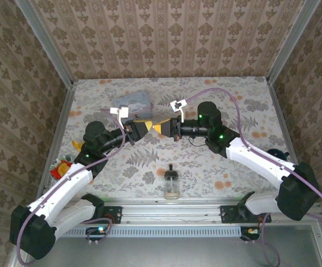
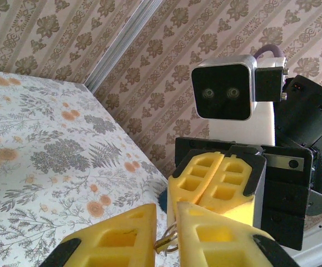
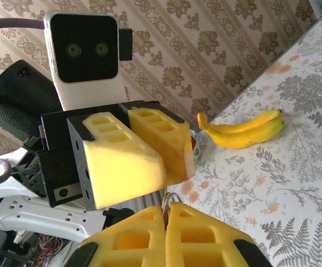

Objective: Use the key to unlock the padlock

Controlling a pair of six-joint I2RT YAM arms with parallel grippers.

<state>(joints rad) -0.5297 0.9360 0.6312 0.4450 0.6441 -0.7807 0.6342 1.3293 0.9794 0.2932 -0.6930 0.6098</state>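
Wrist-view metal loop (image 3: 171, 198), perhaps a shackle

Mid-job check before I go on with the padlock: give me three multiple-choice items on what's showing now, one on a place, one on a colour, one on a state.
1. Where does the glass bottle stand?
A. Beside a pale blue tin
B. At the near edge of the table, between the two arms
C. Inside the left hand

2. What colour are the fingers of the hands?
A. Yellow
B. Blue
C. Red

3. How is the right hand?
A. Wide open
B. Shut, with a thin metal loop poking out between its fingertips
C. Shut on a banana

Answers:
1 B: the top view shows it standing alone there.
2 A: both wrist views show yellow fingers.
3 B: in the right wrist view its fingers meet, with the loop sticking out at the tips.
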